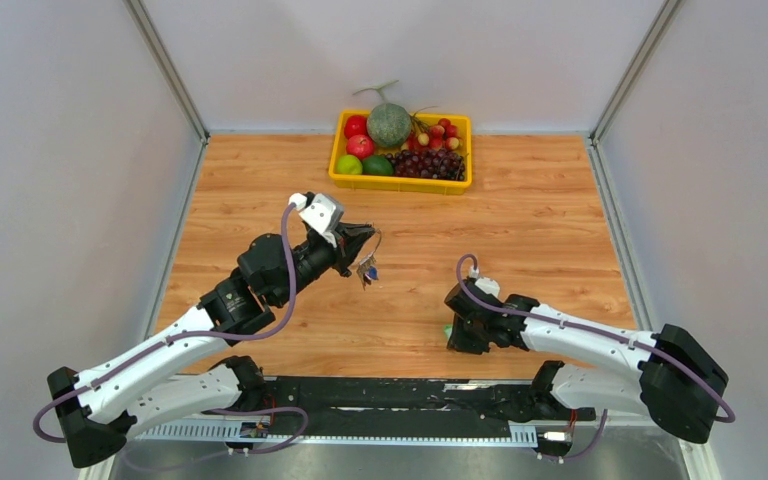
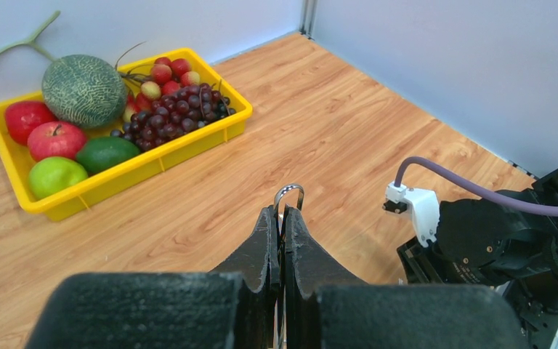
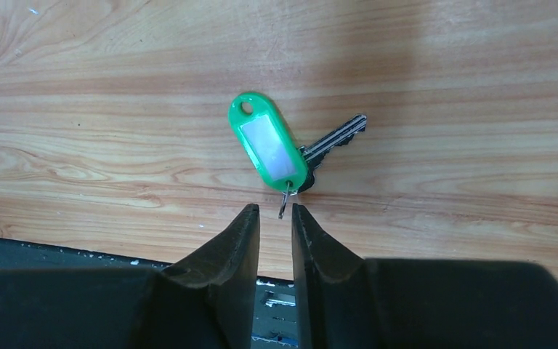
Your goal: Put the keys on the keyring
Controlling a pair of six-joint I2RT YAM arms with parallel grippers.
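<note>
My left gripper [image 1: 363,243] is raised over the middle of the table. In its wrist view the gripper [image 2: 283,212] is shut on the keyring [image 2: 290,191], whose thin silvery loop sticks out past the fingertips. A small bunch of keys [image 1: 367,270] hangs below it. A silvery key [image 3: 334,137] with a green plastic tag [image 3: 267,147] lies flat on the wood near the front edge. My right gripper [image 3: 275,211] is low over it, jaws narrowly apart, with the tag's small wire loop [image 3: 284,203] just at the gap between the fingertips. From above, only a green sliver [image 1: 447,330] shows beside the right gripper [image 1: 453,336].
A yellow tray [image 1: 400,185] of fruit stands at the back centre, seen at the upper left as the tray [image 2: 145,167] in the left wrist view. The right arm [image 2: 494,240] is close on the left gripper's right. The black base rail [image 3: 58,251] runs along the table's front edge, near the right fingers.
</note>
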